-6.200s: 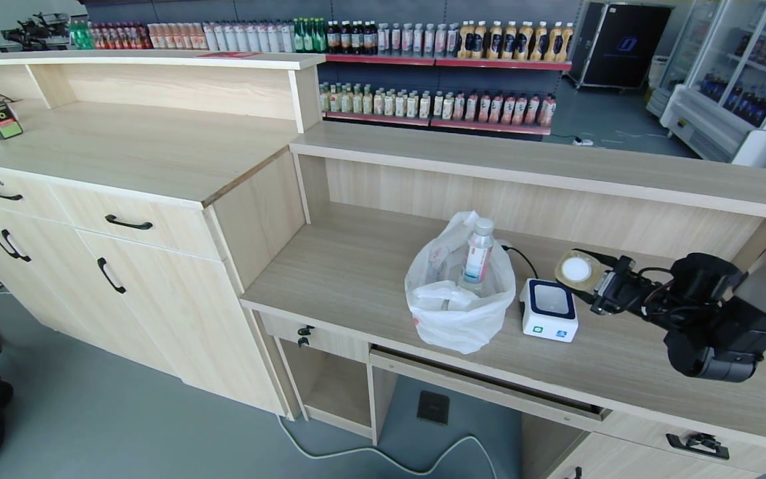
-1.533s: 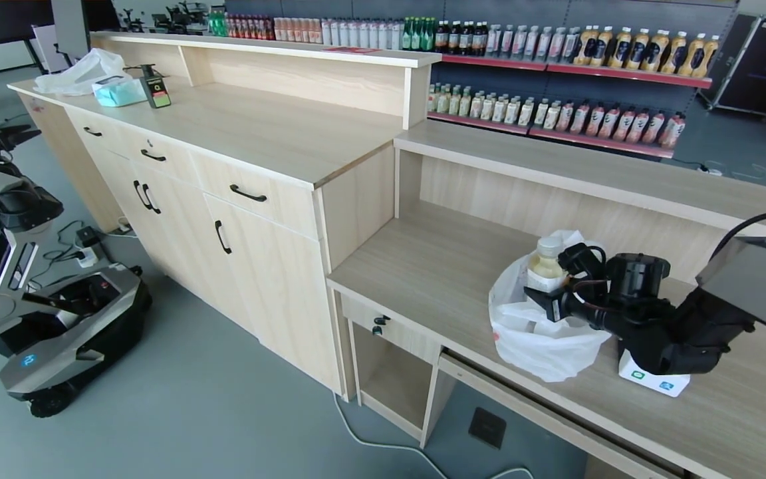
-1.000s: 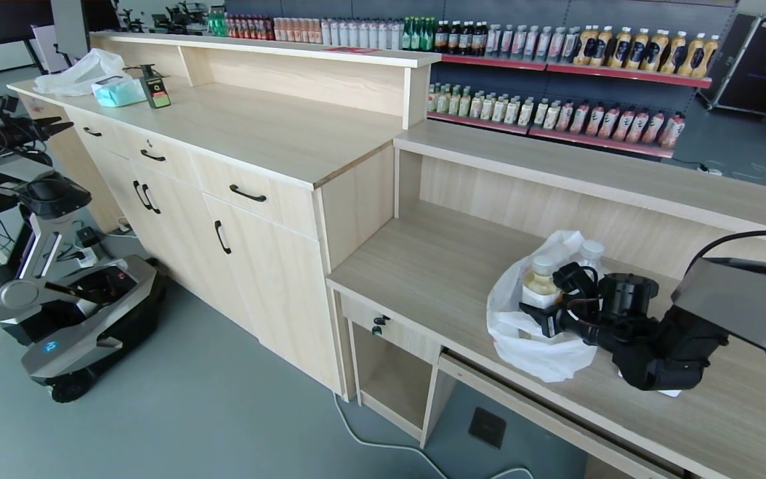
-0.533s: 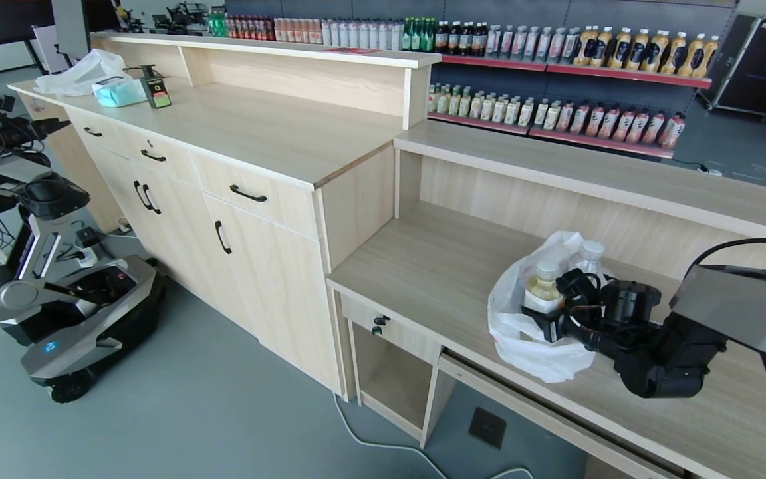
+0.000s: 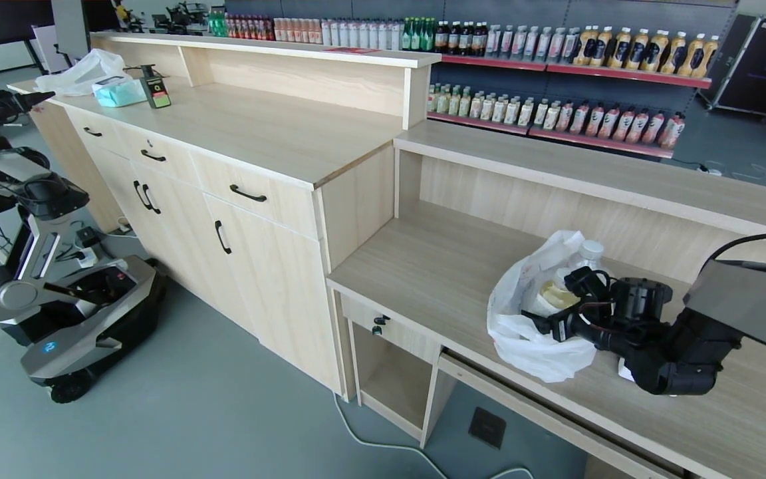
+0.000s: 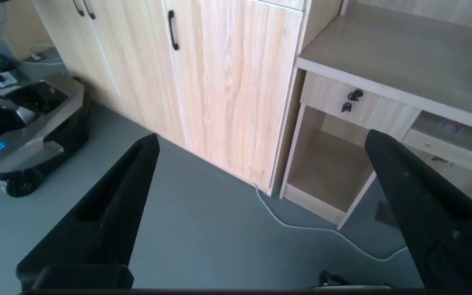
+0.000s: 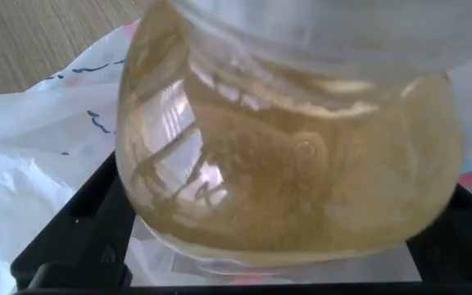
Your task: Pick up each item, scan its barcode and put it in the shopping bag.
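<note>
Yellow drink bottle tilted in the shopping bag mouth on the right desk, lower half hidden, right gripper open around it, 1 white-capped bottle behind, scanner mostly covered by arm, left gripper spread wide above floor.

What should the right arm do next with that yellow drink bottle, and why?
Probably leave it there and draw the open right end effector away: the yellow drink bottle it has released already sits tilted inside the shopping bag, beside the clear bottle.
</note>
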### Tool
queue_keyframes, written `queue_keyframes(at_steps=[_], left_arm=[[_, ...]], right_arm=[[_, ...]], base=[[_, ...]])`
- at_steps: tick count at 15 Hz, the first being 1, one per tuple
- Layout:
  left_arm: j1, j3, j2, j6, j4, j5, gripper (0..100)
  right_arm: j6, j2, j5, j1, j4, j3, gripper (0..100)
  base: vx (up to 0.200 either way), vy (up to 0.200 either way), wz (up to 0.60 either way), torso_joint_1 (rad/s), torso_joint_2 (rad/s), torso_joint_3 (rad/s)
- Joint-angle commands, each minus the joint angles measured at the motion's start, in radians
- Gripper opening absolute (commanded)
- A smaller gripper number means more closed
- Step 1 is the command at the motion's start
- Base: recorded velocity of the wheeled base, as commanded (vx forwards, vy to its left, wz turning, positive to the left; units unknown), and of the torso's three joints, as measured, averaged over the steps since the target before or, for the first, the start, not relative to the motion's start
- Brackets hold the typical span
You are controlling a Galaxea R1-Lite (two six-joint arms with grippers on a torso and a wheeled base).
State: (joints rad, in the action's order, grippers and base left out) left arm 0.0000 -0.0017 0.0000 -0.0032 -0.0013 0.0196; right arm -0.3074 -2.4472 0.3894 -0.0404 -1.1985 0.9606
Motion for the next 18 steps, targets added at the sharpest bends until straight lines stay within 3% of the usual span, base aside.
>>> queue_keyframes(at_steps=[1, 4, 8, 10, 12, 15, 18], left_arm=[[0.000, 0.000, 0.002, 0.000, 0.000, 0.000, 100], [0.000, 0.000, 0.002, 0.000, 0.000, 0.000, 100], [0.000, 0.000, 0.002, 0.000, 0.000, 0.000, 100], [0.000, 0.000, 0.002, 0.000, 0.000, 0.000, 100], [0.000, 0.000, 0.002, 0.000, 0.000, 0.000, 100], [0.000, 0.000, 0.000, 0.000, 0.000, 0.000, 100], [0.000, 0.000, 0.002, 0.000, 0.000, 0.000, 100]], right_arm=[[-0.001, 0.185, 0.002, 0.004, 0.076, -0.034, 100], [-0.009, 0.471, 0.002, -0.004, 0.241, -0.148, 100], [-0.038, 0.737, -0.003, -0.055, 0.280, -0.295, 100], [-0.154, 0.835, -0.101, -0.118, 0.359, -0.316, 100], [-0.188, 0.895, -0.129, -0.164, 0.410, -0.321, 100], [-0.110, 1.019, -0.141, -0.184, 0.433, -0.313, 100], [-0.073, 1.117, -0.245, -0.176, 0.497, -0.299, 100]], base=[[0.000, 0.000, 0.00, 0.000, 0.00, 0.000], [0.000, 0.000, 0.00, 0.000, 0.00, 0.000], [0.000, 0.000, 0.00, 0.000, 0.00, 0.000], [0.000, 0.000, 0.00, 0.000, 0.00, 0.000], [0.000, 0.000, -0.60, -0.100, 0.19, 0.098], [0.000, 0.000, -0.60, -0.175, 0.35, 0.163], [0.000, 0.000, -0.60, -0.178, 0.35, 0.165]])
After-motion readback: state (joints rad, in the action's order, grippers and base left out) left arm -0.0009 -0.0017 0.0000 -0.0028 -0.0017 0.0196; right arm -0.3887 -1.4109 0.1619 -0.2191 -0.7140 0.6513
